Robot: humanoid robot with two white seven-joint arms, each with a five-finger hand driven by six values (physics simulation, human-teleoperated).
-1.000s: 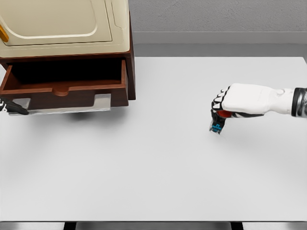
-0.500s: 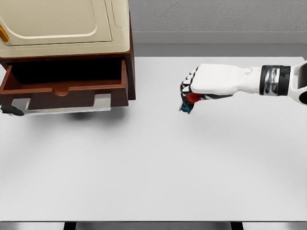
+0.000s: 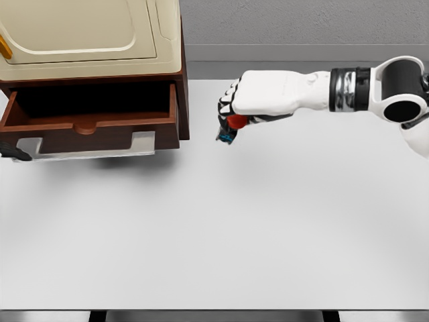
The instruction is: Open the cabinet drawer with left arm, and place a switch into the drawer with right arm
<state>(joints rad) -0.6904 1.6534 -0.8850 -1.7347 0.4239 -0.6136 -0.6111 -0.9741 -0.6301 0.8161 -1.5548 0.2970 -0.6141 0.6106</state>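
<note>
Two hands show. Far left of the right hand, only a dark tip of the left hand [image 3: 13, 153] is visible; its fingers cannot be judged. The drawer [image 3: 90, 124] stands open under the cabinet [image 3: 90, 33]. Right hand [image 3: 231, 114] is clamped on the switch [image 3: 226, 136], just right of the drawer's corner. Carrying appears underway; next, likely lift over the front edge. Bare desk [image 3: 214, 235] lies below.

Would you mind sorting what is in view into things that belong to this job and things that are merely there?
Job:
drawer, pulled open
switch, held by the right hand
cabinet
left hand, barely visible at the left edge

Merely there:
white table
grey wall
</note>
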